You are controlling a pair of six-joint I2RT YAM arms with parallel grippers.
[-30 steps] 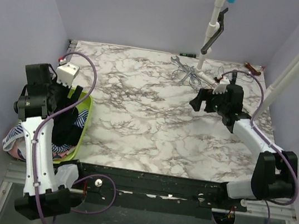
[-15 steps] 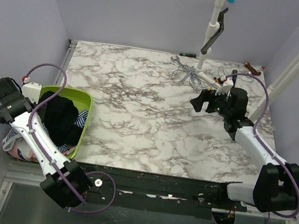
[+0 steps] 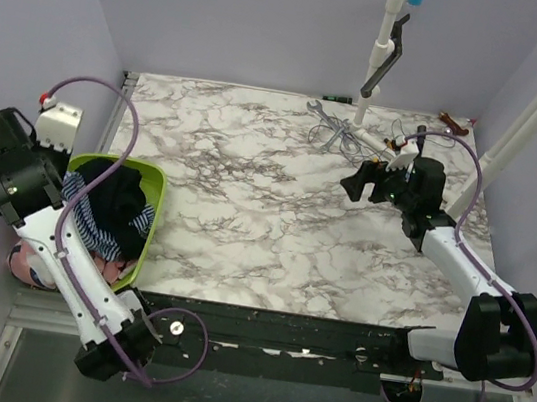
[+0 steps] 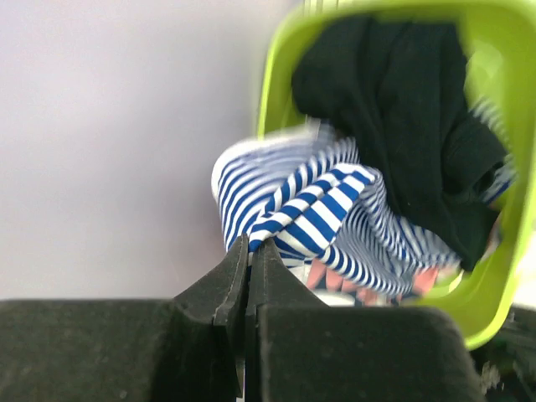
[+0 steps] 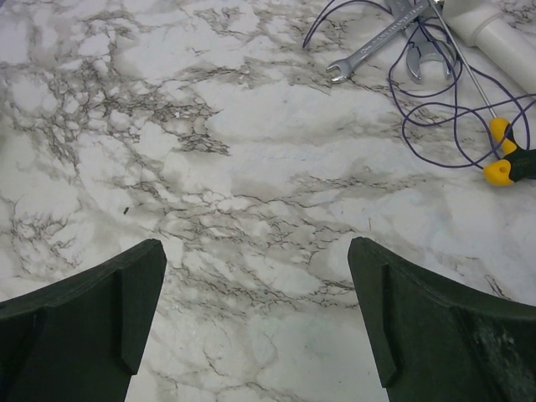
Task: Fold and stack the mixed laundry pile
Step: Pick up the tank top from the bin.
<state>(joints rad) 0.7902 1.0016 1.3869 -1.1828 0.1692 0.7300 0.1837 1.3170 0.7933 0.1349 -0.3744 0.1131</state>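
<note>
At the lower centre of the left wrist view, the left gripper (image 4: 248,248) has its jaws pressed together on a fold of the striped garment (image 4: 335,209). That garment spills over the rim of the lime basin (image 4: 280,84), beside the black garment (image 4: 394,109), with the pink garment (image 4: 335,280) peeking out beneath. Toward the right of the overhead view, the right gripper (image 5: 255,249) hangs above the marble table (image 5: 251,151), jaws spread wide and holding nothing.

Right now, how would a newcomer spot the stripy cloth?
Find the lime green basin at the left edge of the marble table. The striped garment spills over its rim, pinched by the left gripper; unlike the black garment beside it, it has navy and white stripes.
</note>
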